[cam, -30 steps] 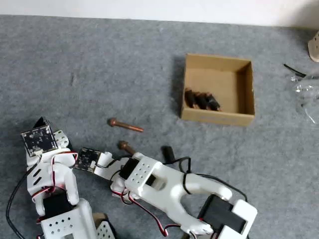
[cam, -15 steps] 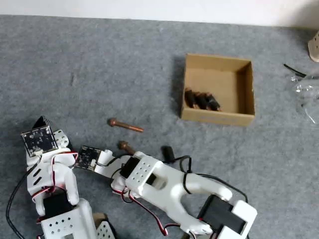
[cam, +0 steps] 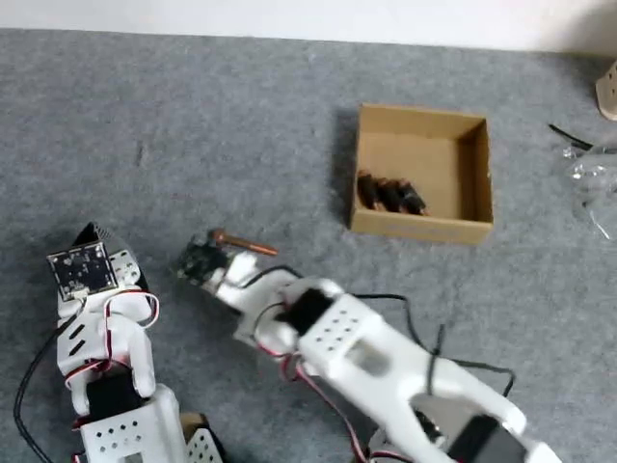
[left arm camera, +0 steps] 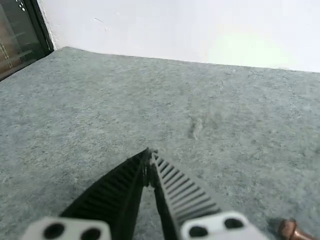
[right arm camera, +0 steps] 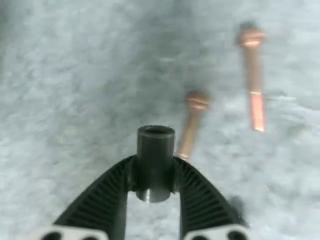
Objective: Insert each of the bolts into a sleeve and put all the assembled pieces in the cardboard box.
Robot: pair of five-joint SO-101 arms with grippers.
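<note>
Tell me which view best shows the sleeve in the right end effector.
The right wrist view: the sleeve sits clamped in the right end effector, its open bore visible. In the high view the right arm's wrist covers it; the left wrist view faces carpet and a bolt head.

Grey fuzzy table, a few bits lying on it

The table [cam: 174, 116] is covered in grey carpet-like stuff. An open cardboard box [cam: 419, 230] sits right of the middle, well apart from a copper bolt [cam: 243, 244] lying flat closer to the near side. The right wrist view has a second bolt [right arm camera: 192, 122] lying near it, not touching. Over at the right edge there's some clear plastic [cam: 590, 174], a black wire [cam: 569, 138] and a beige thing [cam: 607, 89].
</note>
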